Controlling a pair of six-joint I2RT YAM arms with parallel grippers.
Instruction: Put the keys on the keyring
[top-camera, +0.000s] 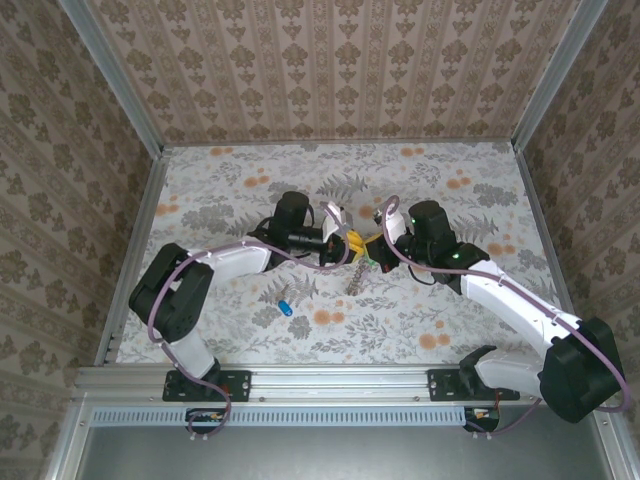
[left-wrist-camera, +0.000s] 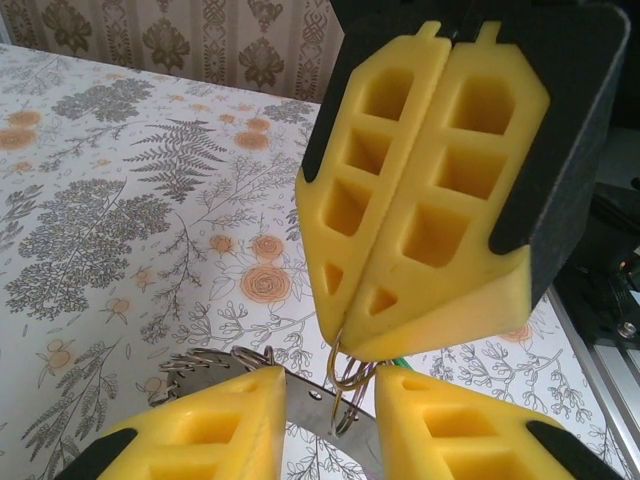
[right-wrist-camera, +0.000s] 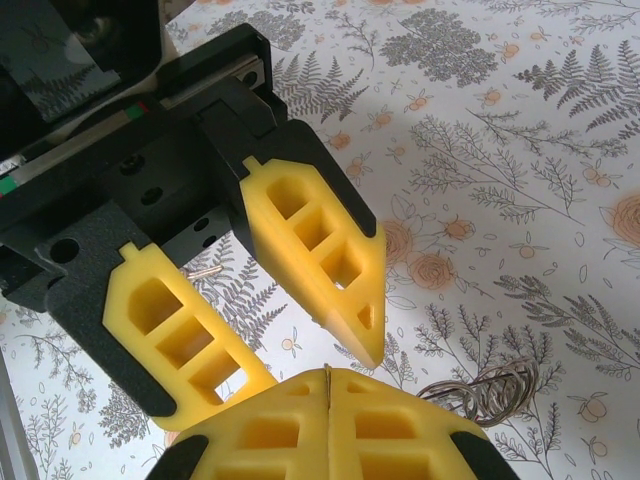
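Both grippers meet above the table's middle. My right gripper (top-camera: 372, 248) (right-wrist-camera: 328, 372) is shut, pinching the thin wire of the keyring (left-wrist-camera: 347, 375), which hangs out below its tips. My left gripper (top-camera: 340, 250) (left-wrist-camera: 330, 378) faces it with jaws apart on either side of the ring. A curved flat metal strip with small holes crosses that gap, and its end, lined with wire rings, sticks out to the left. Smaller wire rings (right-wrist-camera: 492, 392) dangle beside the right gripper. The metal strip with wire rings hangs under the grippers. One blue-headed key (top-camera: 284, 305) lies on the table.
The floral tablecloth (top-camera: 450, 320) is bounded by patterned walls at the back and sides. A metal rail (top-camera: 330, 385) runs along the near edge by both arm bases. A small metal pin (right-wrist-camera: 203, 271) lies on the cloth under the left gripper.
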